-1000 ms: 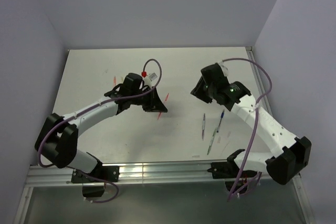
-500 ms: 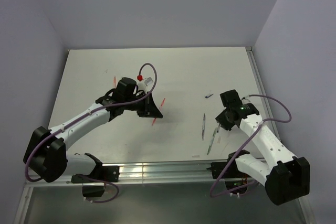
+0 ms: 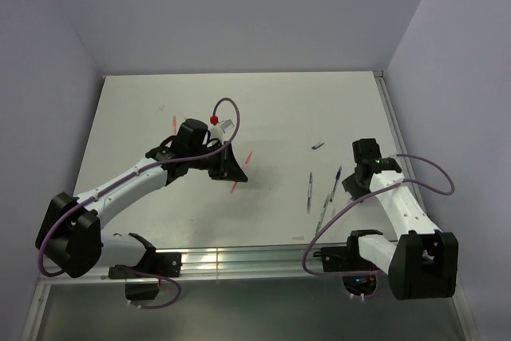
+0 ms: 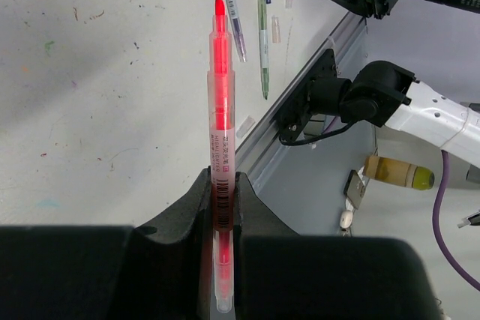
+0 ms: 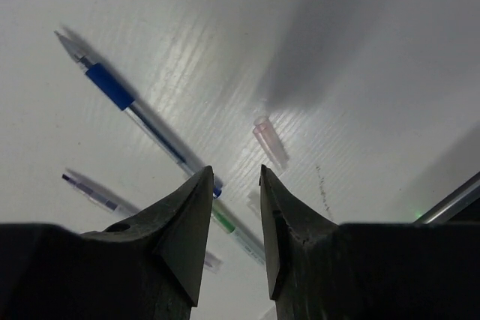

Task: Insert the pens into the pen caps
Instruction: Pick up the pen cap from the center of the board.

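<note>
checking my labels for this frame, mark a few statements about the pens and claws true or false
1. The left claw is shut on a red pen. True.
2. The right claw grips the blue pen. False: it is open and empty, and the blue pen lies on the table.
3. The pinkish cap is fitted on the blue pen. False: it lies alone on the table, apart from that pen.
4. A green pen lies on the table near the blue pen. True.
</note>
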`<act>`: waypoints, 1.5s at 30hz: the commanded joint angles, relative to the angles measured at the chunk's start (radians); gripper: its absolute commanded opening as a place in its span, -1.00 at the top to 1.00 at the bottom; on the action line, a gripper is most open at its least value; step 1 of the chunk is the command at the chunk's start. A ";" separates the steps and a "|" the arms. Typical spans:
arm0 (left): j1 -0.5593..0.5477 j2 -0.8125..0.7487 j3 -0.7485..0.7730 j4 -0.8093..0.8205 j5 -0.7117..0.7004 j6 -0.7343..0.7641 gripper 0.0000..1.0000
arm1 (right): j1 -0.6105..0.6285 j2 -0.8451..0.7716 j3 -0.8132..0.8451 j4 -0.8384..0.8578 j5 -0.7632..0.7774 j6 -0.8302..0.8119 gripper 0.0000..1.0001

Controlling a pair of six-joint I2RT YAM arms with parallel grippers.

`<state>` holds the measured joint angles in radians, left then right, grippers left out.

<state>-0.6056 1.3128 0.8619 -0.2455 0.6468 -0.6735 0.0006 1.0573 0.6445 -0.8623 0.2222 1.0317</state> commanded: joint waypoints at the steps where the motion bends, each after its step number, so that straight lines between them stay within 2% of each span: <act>1: -0.005 -0.007 0.000 0.034 0.027 0.017 0.99 | -0.034 0.021 -0.016 0.026 0.034 -0.021 0.21; 37: -0.005 -0.001 -0.011 0.038 0.039 0.022 0.99 | -0.060 0.116 -0.126 0.146 -0.003 -0.067 0.20; 43: -0.005 -0.001 -0.012 0.037 0.037 0.023 0.99 | -0.059 0.119 -0.137 0.160 -0.009 -0.067 0.30; 45: -0.005 -0.001 -0.012 0.034 0.036 0.023 0.99 | -0.060 0.122 -0.135 0.157 -0.007 -0.071 0.40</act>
<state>-0.6056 1.3132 0.8532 -0.2451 0.6586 -0.6727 -0.0532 1.1683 0.5373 -0.7353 0.2024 0.9577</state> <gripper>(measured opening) 0.137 0.319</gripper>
